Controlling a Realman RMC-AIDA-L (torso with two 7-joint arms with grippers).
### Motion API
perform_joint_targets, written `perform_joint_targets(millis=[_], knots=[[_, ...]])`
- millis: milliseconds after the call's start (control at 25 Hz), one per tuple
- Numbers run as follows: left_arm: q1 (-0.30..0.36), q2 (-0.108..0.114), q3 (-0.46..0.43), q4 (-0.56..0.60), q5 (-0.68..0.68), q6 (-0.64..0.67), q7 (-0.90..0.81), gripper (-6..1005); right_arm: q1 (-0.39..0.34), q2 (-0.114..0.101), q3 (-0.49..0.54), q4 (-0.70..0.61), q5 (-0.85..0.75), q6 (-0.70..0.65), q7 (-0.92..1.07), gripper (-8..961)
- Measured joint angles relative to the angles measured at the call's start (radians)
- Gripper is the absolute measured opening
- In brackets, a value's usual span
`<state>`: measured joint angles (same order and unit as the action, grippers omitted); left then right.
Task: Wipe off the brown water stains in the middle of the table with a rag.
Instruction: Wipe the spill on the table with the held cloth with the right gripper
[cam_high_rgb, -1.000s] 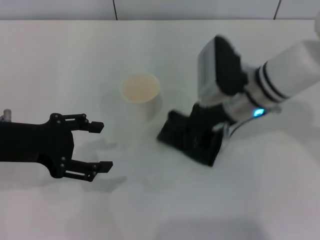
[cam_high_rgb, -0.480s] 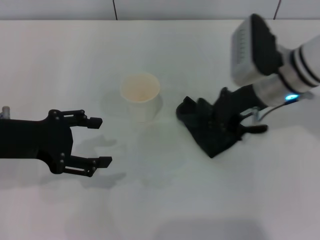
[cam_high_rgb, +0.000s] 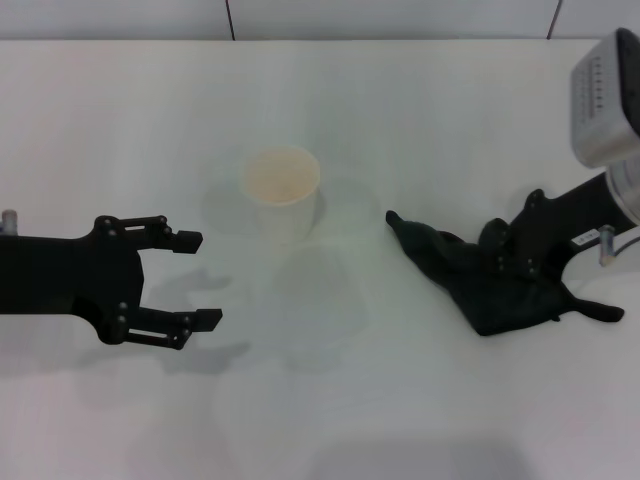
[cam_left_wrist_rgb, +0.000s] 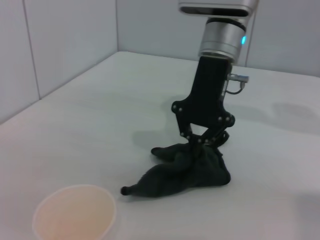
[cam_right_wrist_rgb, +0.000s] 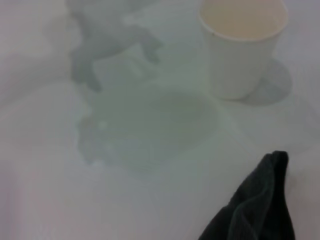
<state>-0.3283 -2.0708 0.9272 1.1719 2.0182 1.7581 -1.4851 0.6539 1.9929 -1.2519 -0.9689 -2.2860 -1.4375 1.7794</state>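
Two arms show in the head view. The right gripper (cam_high_rgb: 520, 262) has its jaws squeezed shut on the rag (cam_high_rgb: 480, 285). The rag lies on the white table (cam_high_rgb: 420, 120), bunched under the jaws, with one thin tip reaching away from them toward the paper cup (cam_high_rgb: 281, 190). The left gripper (cam_high_rgb: 190, 280) waits well away from the rag, its jaws open and holding nothing. No brown shows on the table. Only a faint wet patch (cam_high_rgb: 310, 295) lies just beside the cup, well out past the rag's tip.

From the left wrist view, the right gripper (cam_left_wrist_rgb: 204, 142) comes straight down and pinches the top of the rag (cam_left_wrist_rgb: 185, 172). The cloth sags in soft folds below the jaws and spreads flat on the table (cam_left_wrist_rgb: 100, 110). It looks light and floppy, so it should bend easily and soak up water. I think the thick bunched middle is the best place to hold it, because a thin edge could slip out.

From the right wrist view, one corner of the rag (cam_right_wrist_rgb: 255, 210) shows. The wet patch (cam_right_wrist_rgb: 145, 130) sits ahead of it, beside the cup (cam_right_wrist_rgb: 242, 45).
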Motion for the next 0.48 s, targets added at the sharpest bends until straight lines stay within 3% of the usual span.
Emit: perform_joint_targets(millis=[480], knots=[[-0.002,0.000,-0.007,-0.018,-0.001,-0.001,0.023,890,-0.020,-0.004,0.016,-0.026,0.005,-0.036,-0.014,34]])
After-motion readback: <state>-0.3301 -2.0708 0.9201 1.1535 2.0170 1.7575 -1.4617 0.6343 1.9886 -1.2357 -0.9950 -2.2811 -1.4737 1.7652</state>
